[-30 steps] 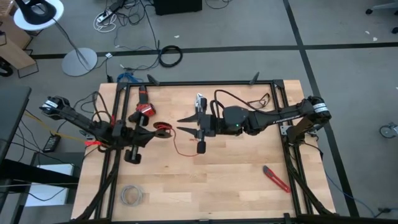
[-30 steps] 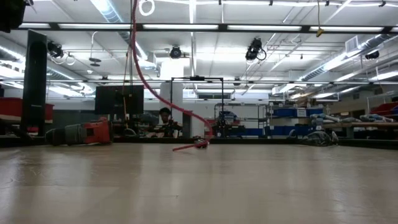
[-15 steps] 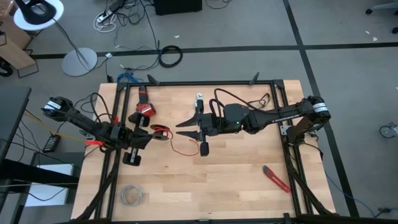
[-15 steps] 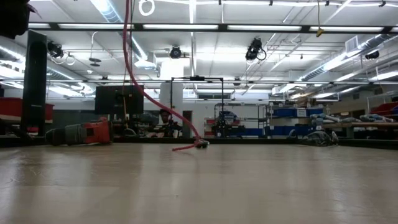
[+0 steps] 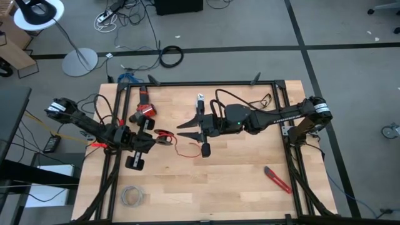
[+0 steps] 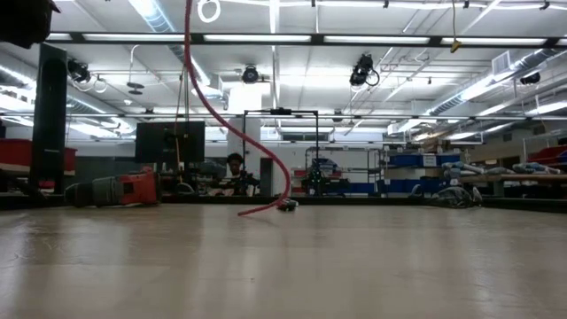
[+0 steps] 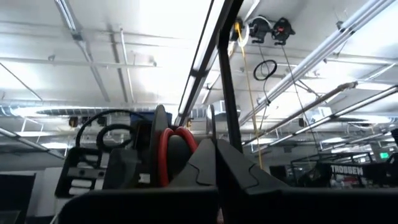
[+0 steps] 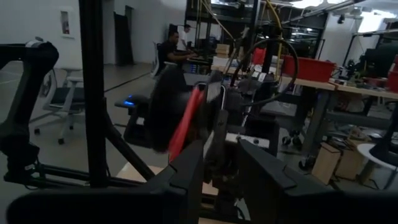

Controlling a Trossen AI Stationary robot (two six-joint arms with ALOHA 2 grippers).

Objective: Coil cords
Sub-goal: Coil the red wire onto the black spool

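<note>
The thin red wire (image 5: 180, 154) hangs from a spool above the wooden table between my two grippers. Its looped part (image 5: 164, 135) is at my left gripper (image 5: 152, 140), which is shut on it at the table's left middle. In the low view the wire (image 6: 232, 133) hangs down in a curve, and its end (image 6: 285, 206) rests on the table. My right gripper (image 5: 182, 128) is open at the table's middle. It points toward the left gripper, with its fingertips just short of the loops. In the right wrist view the red loops (image 8: 185, 124) show edge-on ahead of its fingers. My left gripper holds the looped part of the red wire (image 7: 166, 149); the red loops sit between the spool's discs, beside its fingertips, in the left wrist view. The fingers slant upward from the table's left. The loops are lifted clear, and the wire's free length hangs slack onto the table.
A red-and-black hand tool (image 5: 144, 110) lies by the far left, and it also shows in the low view (image 6: 133, 188). A pale grey wire bundle (image 5: 132, 196) lies at the near left corner. A red-handled cutter (image 5: 277, 179) lies at the near right. A black cable (image 5: 244, 99) loops behind the right arm.
My left gripper has moved a little toward the table's near edge with the red loops. The hanging part of the wire has swung and bowed out more, and its end has slid a little along the table.
</note>
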